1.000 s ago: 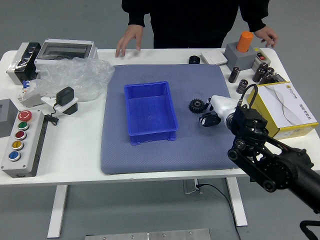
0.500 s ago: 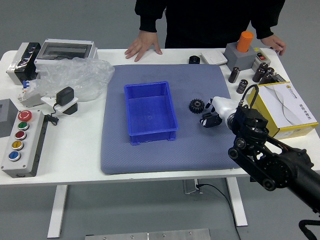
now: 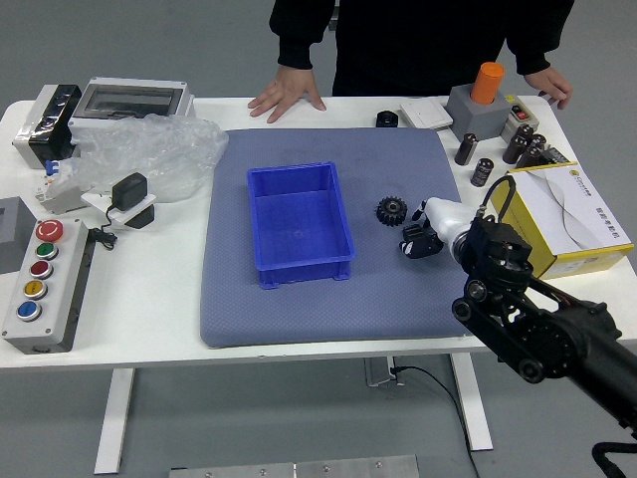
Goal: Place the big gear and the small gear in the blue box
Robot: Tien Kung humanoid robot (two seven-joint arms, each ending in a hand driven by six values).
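Note:
One black toothed gear (image 3: 391, 210) lies flat on the blue-grey mat, right of the blue box; whether it is the big or the small one I cannot tell. No second gear can be made out. The blue box (image 3: 299, 221) stands upright on the mat with a bare floor inside. My right hand (image 3: 422, 237), black with a white back, is low over the mat just to the gear's lower right. Its own parts hide what lies beneath it, and its grip is unclear.
Across the table a person rests one hand on the far edge, the other near an orange cylinder (image 3: 488, 83). Right stands a yellow-white carton (image 3: 572, 214); left, plastic wrap (image 3: 149, 154) and a button panel (image 3: 48, 284). A black cap (image 3: 386, 119) sits behind the gear.
The person's hand at the far edge has shifted right and now rests on the table. My right hand has edged slightly right. The gear and the box have stayed put.

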